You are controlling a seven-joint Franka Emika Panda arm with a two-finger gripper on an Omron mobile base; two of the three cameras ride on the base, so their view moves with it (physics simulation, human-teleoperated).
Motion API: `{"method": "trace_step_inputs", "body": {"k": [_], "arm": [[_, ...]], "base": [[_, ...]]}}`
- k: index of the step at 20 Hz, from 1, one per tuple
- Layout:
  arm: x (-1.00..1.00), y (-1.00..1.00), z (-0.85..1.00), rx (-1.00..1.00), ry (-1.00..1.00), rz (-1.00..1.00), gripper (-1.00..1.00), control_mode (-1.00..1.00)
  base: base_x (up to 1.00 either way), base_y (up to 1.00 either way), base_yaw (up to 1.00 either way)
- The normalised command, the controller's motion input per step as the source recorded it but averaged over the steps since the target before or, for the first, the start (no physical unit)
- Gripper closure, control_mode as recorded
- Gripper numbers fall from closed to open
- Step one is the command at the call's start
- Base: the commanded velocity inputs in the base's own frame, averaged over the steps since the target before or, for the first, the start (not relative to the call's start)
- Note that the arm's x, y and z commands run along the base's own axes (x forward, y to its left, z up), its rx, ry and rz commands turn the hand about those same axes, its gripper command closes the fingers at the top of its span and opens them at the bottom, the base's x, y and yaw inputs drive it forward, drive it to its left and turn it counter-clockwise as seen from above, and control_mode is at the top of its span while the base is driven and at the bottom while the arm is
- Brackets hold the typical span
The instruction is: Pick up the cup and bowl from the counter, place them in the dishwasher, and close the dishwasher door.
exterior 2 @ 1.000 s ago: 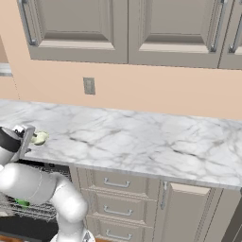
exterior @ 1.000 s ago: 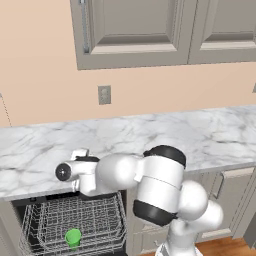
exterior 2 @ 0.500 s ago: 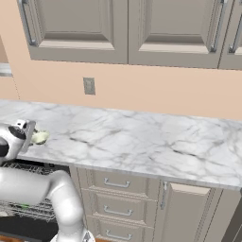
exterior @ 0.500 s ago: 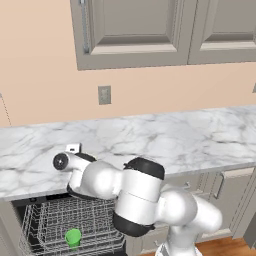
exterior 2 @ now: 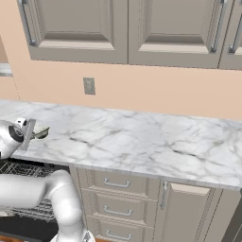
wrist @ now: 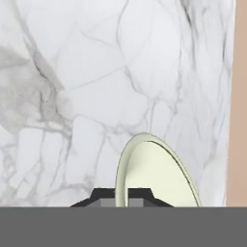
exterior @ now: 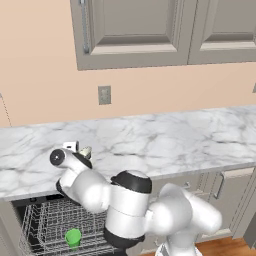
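The pale cream bowl (wrist: 157, 176) is over the marble counter (wrist: 96, 87) near its left end, and my gripper (wrist: 122, 195) is shut on its rim, one finger on each side of the wall. From the base cameras the bowl (exterior: 86, 150) (exterior 2: 41, 133) peeks out just beyond the gripper (exterior: 80, 150) (exterior 2: 33, 133). Whether it still touches the counter (exterior: 175, 135) is unclear. The green cup (exterior: 73, 237) stands in the wire rack (exterior: 42, 222) of the open dishwasher (exterior 2: 21, 189) below the counter edge. The dishwasher door is hidden.
Grey-beige drawers (exterior 2: 118, 198) and a cabinet door (exterior 2: 189, 212) sit under the counter to the right. Upper cabinets (exterior: 150, 30) hang above, and a wall outlet (exterior: 104, 94) is on the peach wall behind.
The hand has stayed at the bowl and its jaws are closed on the bowl's rim. The green cup has stayed in the rack.
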Motion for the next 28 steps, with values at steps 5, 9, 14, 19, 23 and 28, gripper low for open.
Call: {"method": "trace_step_inputs", "body": {"k": [5,9,14,19,23,28], "arm": [[-0.01,0.14,-0.01,0.00,-0.01,0.00,1.00,-1.00],[-0.39,0.40,0.08,0.00,-0.07,0.00,1.00,-1.00],[-0.45,0.37,0.10,0.04,-0.02,0.00,1.00,-1.00],[-0.45,0.21,0.01,0.08,0.00,0.00,1.00,-1.00],[-0.56,0.01,0.00,0.08,0.00,0.00,1.00,-1.00],[-0.73,0.00,0.00,0.10,0.00,0.00,1.00,-1.00]], "base": [[0.00,0.00,0.00],[0.00,0.00,0.00],[0.00,0.00,0.00],[0.00,0.00,0.00],[0.00,0.00,0.00],[0.00,0.00,0.00]]}}
